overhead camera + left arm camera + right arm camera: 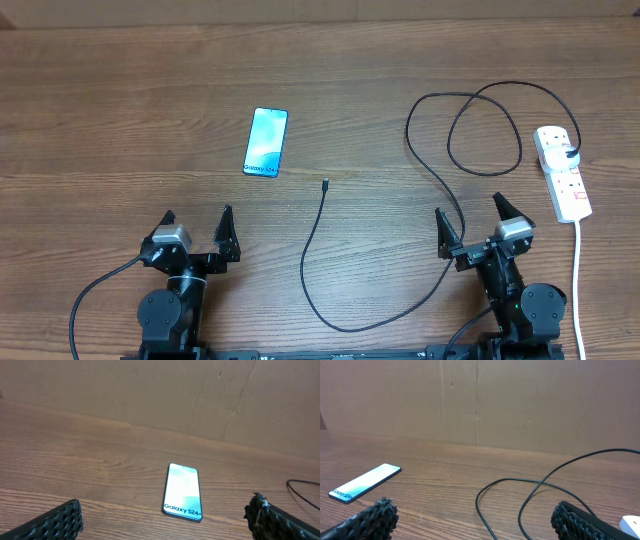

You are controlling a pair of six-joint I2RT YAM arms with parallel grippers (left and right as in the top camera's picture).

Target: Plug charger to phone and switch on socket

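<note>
**Phone flat, cable tip loose beside it, both grippers wide open**

Overhead: We note the slim light-blue-screened phone (266, 142) lying face up on the brown wood-grain table (120, 100). It sits ahead of the left gripper (198, 214) and slightly to its right. Its long axis runs near-to-far, the far end leaning a little right, and the "Galaxy S24" edge faces the robot. The thin black charger cable (303, 268) has its small plug tip (325, 184) pointing away from the robot. The tip is just right of the phone's near corner, not touching it. The cable sweeps round past the right gripper (468, 206), loops, and ends in a black plug (570, 153) seated at the far end of the white power strip (562, 172). The strip's long axis also runs near-to-far; its white cord (578, 280) trails toward the robot. Both grippers are spread wide, holding nothing.

Left wrist: The phone (183, 492) lies dead ahead, text edge nearest us, between the parted ribbed black fingers (62, 520). A bit of cable (302, 492) shows at far right.

Right wrist: The phone (365, 482) appears at left, seen slantwise. Cable loops (600, 453) cross between the separated fingers (580, 520). A corner of the strip (631, 522) shows at lower right.
</note>
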